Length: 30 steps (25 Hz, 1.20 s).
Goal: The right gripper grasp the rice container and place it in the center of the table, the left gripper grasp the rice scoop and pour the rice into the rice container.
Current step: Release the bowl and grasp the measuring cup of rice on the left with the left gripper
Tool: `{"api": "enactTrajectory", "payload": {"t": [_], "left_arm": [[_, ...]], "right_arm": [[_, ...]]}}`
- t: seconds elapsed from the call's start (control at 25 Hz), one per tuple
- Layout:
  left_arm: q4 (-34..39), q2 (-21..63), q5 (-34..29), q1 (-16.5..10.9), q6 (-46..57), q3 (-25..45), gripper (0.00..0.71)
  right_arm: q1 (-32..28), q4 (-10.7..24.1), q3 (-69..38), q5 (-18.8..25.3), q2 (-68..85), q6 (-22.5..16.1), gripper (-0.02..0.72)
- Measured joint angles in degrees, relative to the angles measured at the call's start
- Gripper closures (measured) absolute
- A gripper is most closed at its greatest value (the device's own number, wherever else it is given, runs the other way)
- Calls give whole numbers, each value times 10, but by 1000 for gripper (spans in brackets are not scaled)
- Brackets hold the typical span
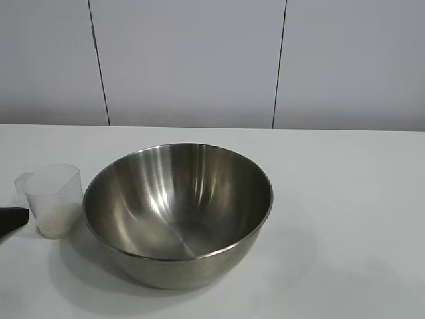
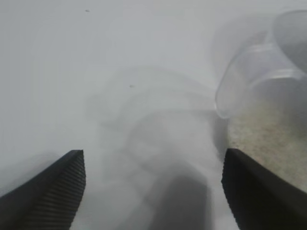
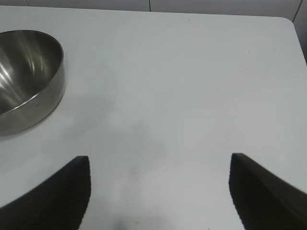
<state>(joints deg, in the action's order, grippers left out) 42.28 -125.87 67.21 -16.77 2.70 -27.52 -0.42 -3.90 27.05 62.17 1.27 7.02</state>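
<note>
The rice container [image 1: 178, 214], a large shiny steel bowl, stands upright and empty in the middle of the white table [image 1: 352, 199]. Just left of it stands the rice scoop [image 1: 53, 199], a small translucent cup with rice [image 1: 58, 220] in its bottom. One black finger [image 1: 12, 219] of my left gripper shows at the left edge, beside the scoop. In the left wrist view my left gripper [image 2: 153, 152] is open over bare table, with the rice scoop [image 2: 254, 81] and its rice [image 2: 268, 139] close beside one finger. My right gripper [image 3: 160, 157] is open and empty, well clear of the rice container [image 3: 26, 79].
A pale panelled wall [image 1: 199, 60] runs behind the table's far edge. The table's rounded corner [image 3: 288, 21] shows in the right wrist view, with bare tabletop [image 3: 192, 72] between my right gripper and the bowl.
</note>
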Motion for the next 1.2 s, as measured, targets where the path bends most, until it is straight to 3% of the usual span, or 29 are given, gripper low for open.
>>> {"api": "enactTrajectory", "payload": {"t": [0.64, 0.96, 1.2], "left_arm": [[31, 29, -11, 0, 71, -7, 140], [39, 32, -11, 25, 87, -27, 142], [22, 33, -12, 27, 89, -28, 204]], "right_arm": [[0, 0, 0, 0, 0, 0, 159], [0, 0, 0, 0, 0, 0, 159], [0, 0, 0, 0, 0, 0, 159]]}}
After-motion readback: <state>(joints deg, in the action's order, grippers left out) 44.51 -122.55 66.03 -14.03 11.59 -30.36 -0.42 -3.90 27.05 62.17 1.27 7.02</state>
